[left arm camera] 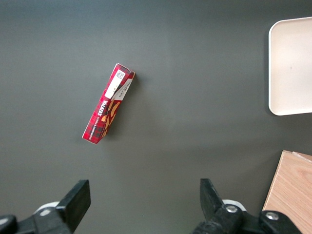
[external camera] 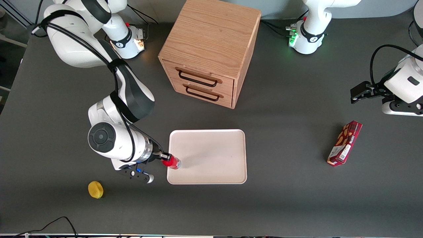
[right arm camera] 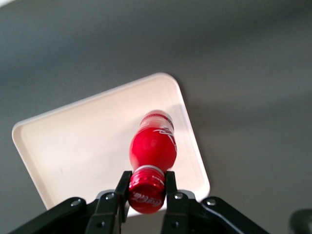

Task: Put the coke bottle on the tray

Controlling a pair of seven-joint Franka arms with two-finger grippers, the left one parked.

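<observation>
The coke bottle (external camera: 173, 162) (right arm camera: 152, 148) is a small red bottle with a red cap and white lettering. My right gripper (external camera: 166, 158) (right arm camera: 146, 187) is shut on its cap, one finger on each side. The bottle stands over the pale cream-pink tray (external camera: 211, 155) (right arm camera: 78, 146), at the tray's edge nearest the working arm and near the corner closest to the front camera. I cannot tell whether the bottle's base touches the tray.
A wooden two-drawer cabinet (external camera: 211, 53) stands farther from the front camera than the tray. A dark red snack box (external camera: 344, 142) (left arm camera: 107, 108) lies toward the parked arm's end. A small yellow object (external camera: 95, 189) rests near the table's front edge, close to the working arm.
</observation>
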